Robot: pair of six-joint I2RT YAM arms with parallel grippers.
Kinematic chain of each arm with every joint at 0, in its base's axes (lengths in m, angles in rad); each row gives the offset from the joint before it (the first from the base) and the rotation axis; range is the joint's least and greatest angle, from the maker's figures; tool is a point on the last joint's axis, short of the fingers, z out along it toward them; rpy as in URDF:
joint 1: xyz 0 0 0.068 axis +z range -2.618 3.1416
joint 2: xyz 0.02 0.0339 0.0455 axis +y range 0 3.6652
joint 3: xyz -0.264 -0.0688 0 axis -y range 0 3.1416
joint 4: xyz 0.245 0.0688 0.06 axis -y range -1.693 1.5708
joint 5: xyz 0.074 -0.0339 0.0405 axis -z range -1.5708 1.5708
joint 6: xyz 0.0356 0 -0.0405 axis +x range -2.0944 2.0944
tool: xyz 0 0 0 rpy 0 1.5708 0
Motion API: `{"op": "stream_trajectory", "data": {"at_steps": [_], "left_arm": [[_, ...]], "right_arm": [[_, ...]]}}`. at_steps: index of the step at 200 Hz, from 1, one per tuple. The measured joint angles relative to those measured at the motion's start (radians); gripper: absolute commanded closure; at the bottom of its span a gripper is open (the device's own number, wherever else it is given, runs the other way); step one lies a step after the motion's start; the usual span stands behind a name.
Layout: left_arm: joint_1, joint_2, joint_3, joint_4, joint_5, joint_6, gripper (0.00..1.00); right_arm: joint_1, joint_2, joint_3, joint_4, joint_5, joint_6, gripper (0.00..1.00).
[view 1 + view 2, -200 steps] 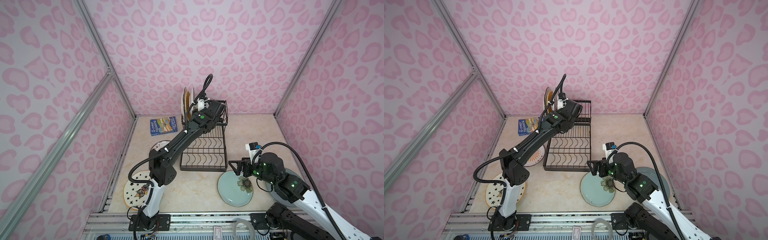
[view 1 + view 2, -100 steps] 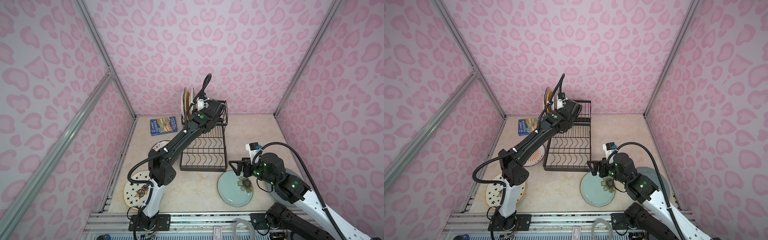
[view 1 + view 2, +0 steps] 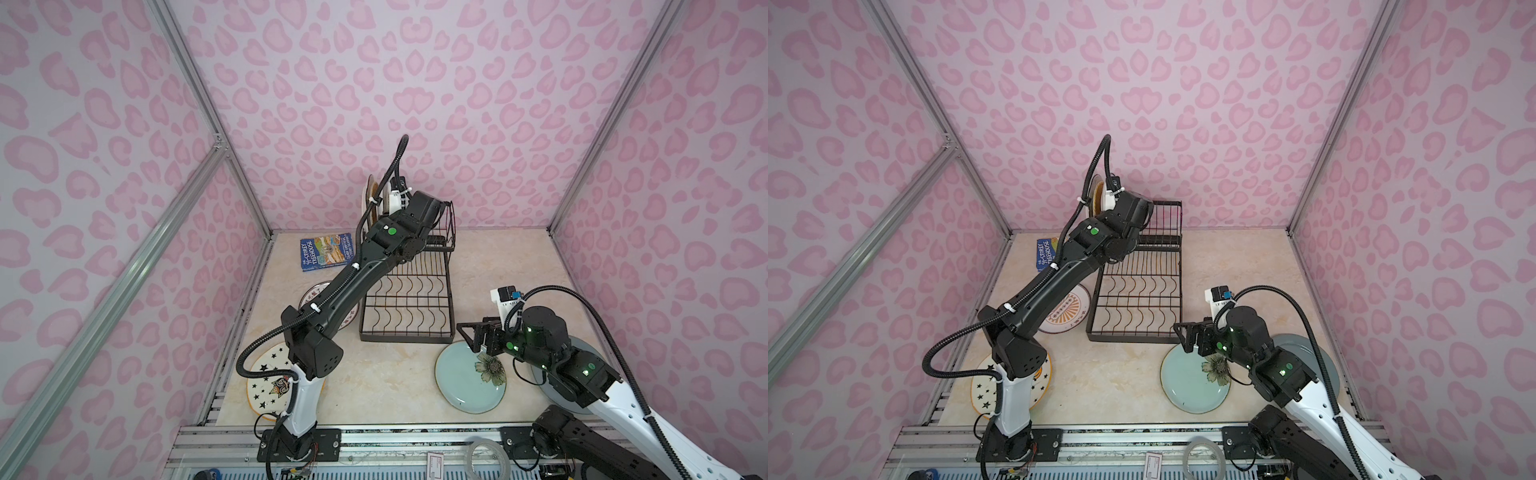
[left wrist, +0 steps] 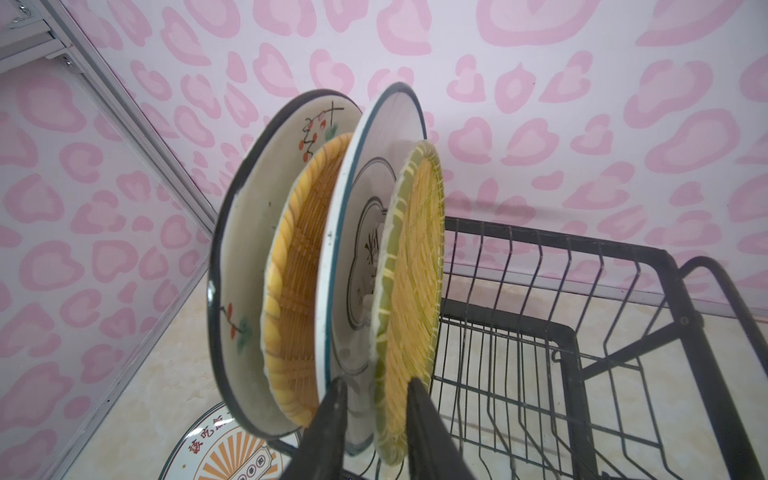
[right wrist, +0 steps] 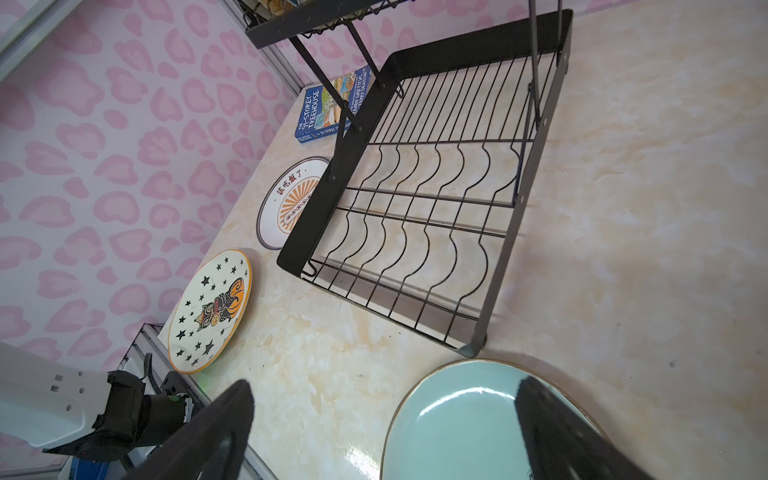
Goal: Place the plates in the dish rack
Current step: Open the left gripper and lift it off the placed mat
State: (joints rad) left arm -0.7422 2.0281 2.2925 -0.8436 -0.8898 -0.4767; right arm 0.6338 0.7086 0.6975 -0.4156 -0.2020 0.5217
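Several plates stand upright in the dish rack's point(image 3: 403, 338) raised basket point(image 4: 573, 332): a black-rimmed cream plate point(image 4: 245, 257), a yellow woven plate point(image 4: 299, 291), a teal-rimmed white plate point(image 4: 374, 166) and a green-edged woven plate point(image 4: 415, 270). My left gripper point(image 4: 376, 395) straddles the green-edged woven plate's lower rim, open, with a gap on one side. The teal flower plate point(image 3: 465, 374) lies flat in front of the rack. My right gripper point(image 3: 471, 338) hovers wide open and empty over its far edge point(image 5: 478, 428). A grey-blue plate point(image 3: 1304, 349) lies partly under the right arm.
A sunburst-print plate point(image 5: 286, 203) and a star-and-cat plate point(image 5: 212, 311) lie flat left of the rack, partly under the left arm in both top views. A blue book point(image 3: 326, 251) lies at the back left. Pink walls enclose the table on three sides.
My left gripper's jaws have parted from the green-edged woven plate, which stays standing in the basket. The right arm has not moved.
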Motion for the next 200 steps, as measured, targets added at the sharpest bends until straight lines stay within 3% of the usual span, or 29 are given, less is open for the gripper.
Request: {"op": "stream_trajectory", "data": {"at_steps": [147,200], "left_arm": [[-0.042,-0.146,0.000,-0.023,0.155,0.034,0.72],[-0.051,-0.238,-0.044,-0.017,0.277,0.058,0.70]], "right_arm": [[-0.010,-0.058,0.000,-0.023,0.000,0.014,0.02],[-0.027,-0.082,0.000,-0.046,0.000,0.010,0.02]]}}
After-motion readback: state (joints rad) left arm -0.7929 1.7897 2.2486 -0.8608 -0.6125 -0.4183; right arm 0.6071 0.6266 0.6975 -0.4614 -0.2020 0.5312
